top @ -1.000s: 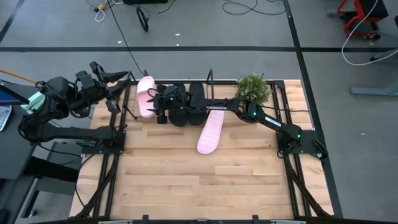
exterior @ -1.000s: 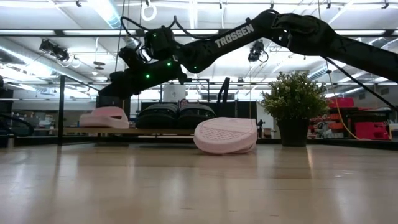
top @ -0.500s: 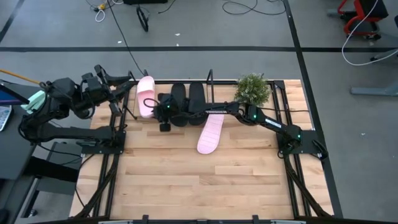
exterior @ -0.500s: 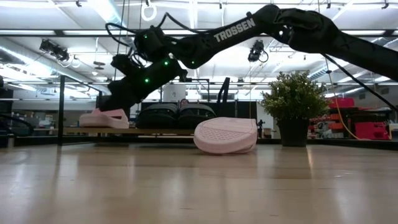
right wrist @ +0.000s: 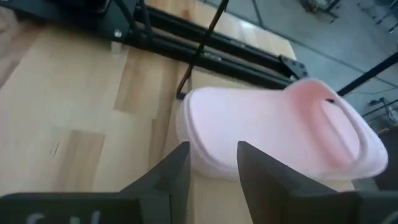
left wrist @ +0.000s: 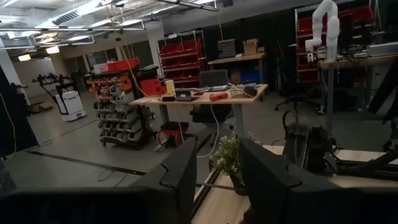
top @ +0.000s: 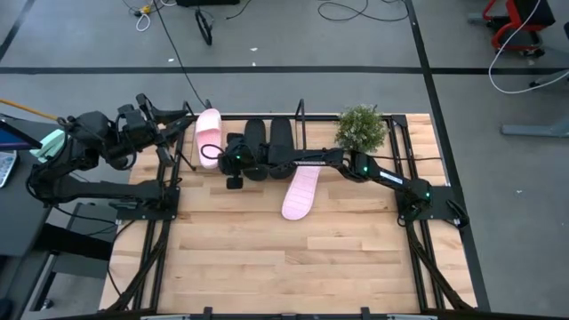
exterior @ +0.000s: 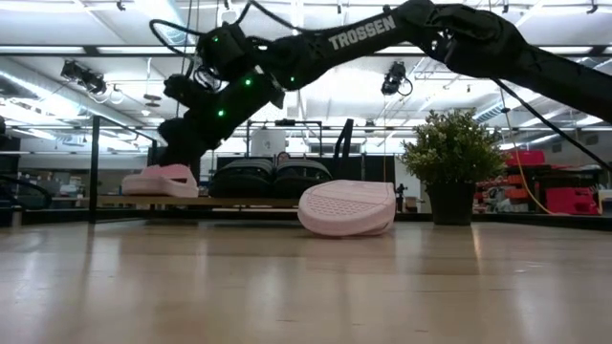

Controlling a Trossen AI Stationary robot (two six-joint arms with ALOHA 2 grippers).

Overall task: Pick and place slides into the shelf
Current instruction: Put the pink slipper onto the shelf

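Note:
One pale pink slide (top: 208, 135) lies on the shelf (top: 300, 108) at its left end. Two black slides (top: 268, 142) lie beside it. A second pink slide (top: 300, 191) lies on the table in front of the shelf. My right gripper (right wrist: 211, 165) slants down, closed on the near end of the shelved pink slide (right wrist: 280, 124). That slide's sole edge shows through the gap between the fingers. My left gripper (left wrist: 217, 168) is open, holds nothing, and hangs level above the table's left edge (top: 178, 120).
A small green potted plant (top: 361, 127) stands at the shelf's right end. Black frame bars (top: 160, 191) run along the table's left and right sides. The wooden tabletop (top: 267, 258) lies bare toward the near edge.
My right gripper has tipped downward and sunk toward the near end of the pink slide on the shelf, shifting a little toward the table's near edge. My left gripper has tipped slightly at the wrist without leaving its place. The slides have stayed where they were.

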